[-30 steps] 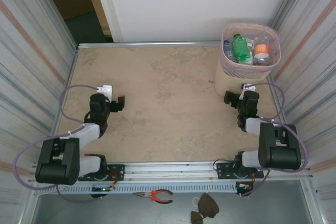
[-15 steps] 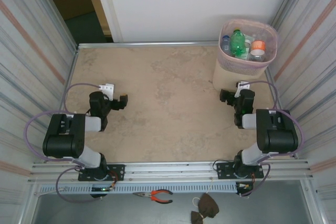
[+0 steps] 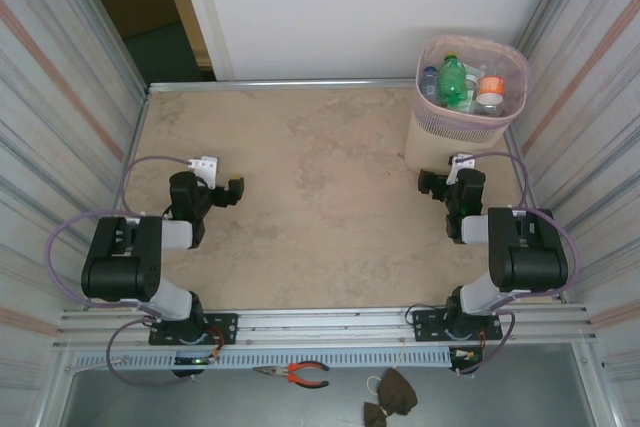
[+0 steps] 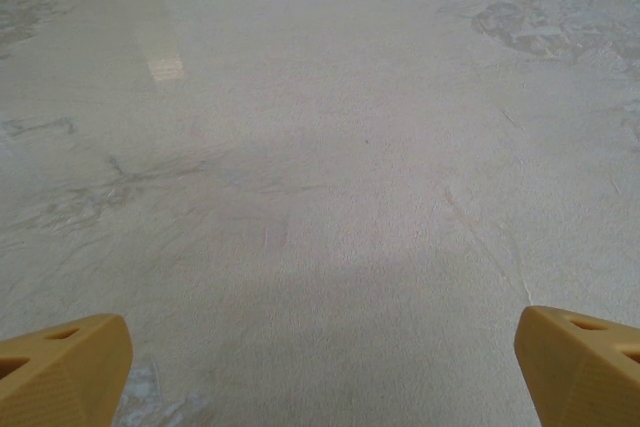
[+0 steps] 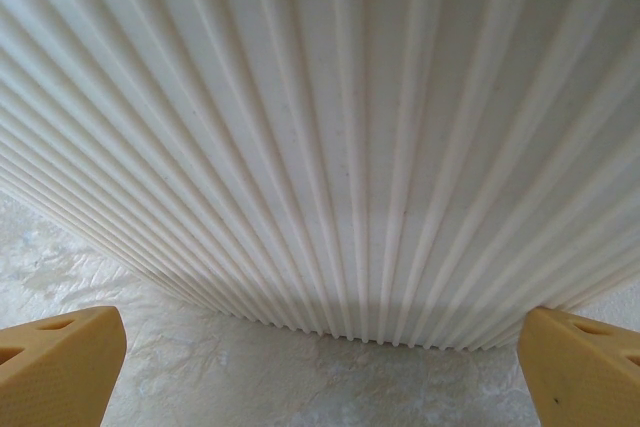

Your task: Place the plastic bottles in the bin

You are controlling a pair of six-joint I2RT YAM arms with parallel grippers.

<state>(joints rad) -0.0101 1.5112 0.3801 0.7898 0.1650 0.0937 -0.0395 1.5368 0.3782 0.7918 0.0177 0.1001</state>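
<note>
Directly ahead of the right gripper point(image 5: 320, 372), just beyond its yellow fingertips, stands the ribbed lower wall of the bin point(image 5: 330, 147). The jaws are spread wide and released, with nothing between them but a strip of table and the foot of that wall. Above and beyond these jaws, inside the bin's mouth, lie the plastic bottles point(image 3: 456, 83): one green, one with an orange band, and clear ones with blue, heaped together below the perforated rim. Their exact number cannot be made out. The left gripper point(image 4: 320, 367) is likewise released and grasps nothing. Between and ahead of its jaws is only the bare, stone-patterned table point(image 4: 320, 147), and the bin is well off to their right. Finding: every bottle on view is already in the bin, so the task is judged to be at or near its final step, with no pick in hand. The next move calls for no grasp. It calls for drawing the right jaws back from the bin wall without knocking it, and for a check of the table edges for any stray bottle.
</note>
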